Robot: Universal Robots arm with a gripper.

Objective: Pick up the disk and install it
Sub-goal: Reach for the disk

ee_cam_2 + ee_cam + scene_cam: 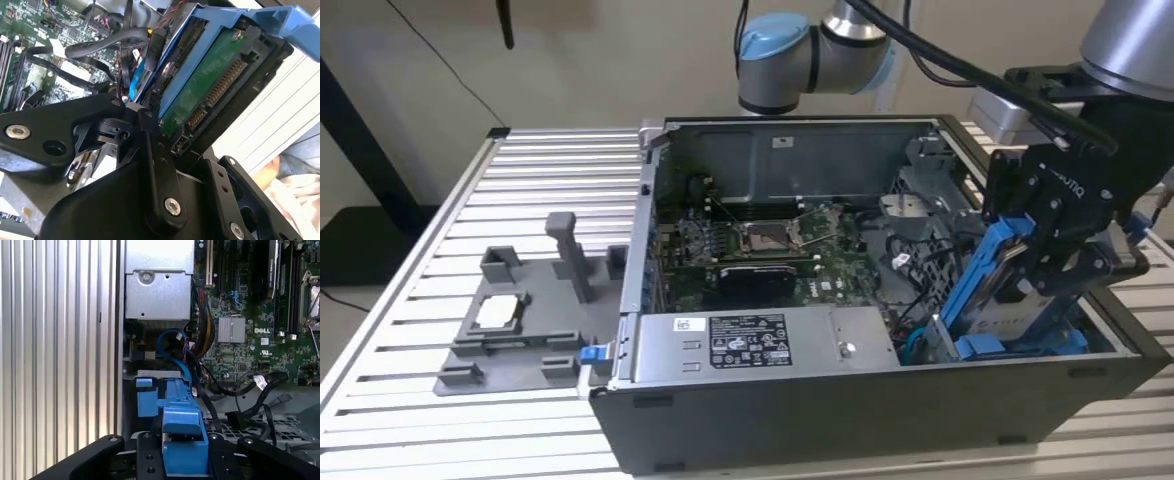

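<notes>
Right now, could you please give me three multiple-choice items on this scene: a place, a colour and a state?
1. Where is the disk? A. In the grey fixture. B. On edge at the exterior view's right end of the computer case. C. Flat on the motherboard.
2. What colour is its carrier? A. Blue. B. Red. C. Yellow.
3. The gripper is: A. open, touching nothing. B. shut on a cable. C. shut on the disk.
Key: 1 B, the exterior view shows it upright there; 2 A, it is bright blue in both wrist views; 3 C, it clamps the disk in the second wrist view.
</notes>
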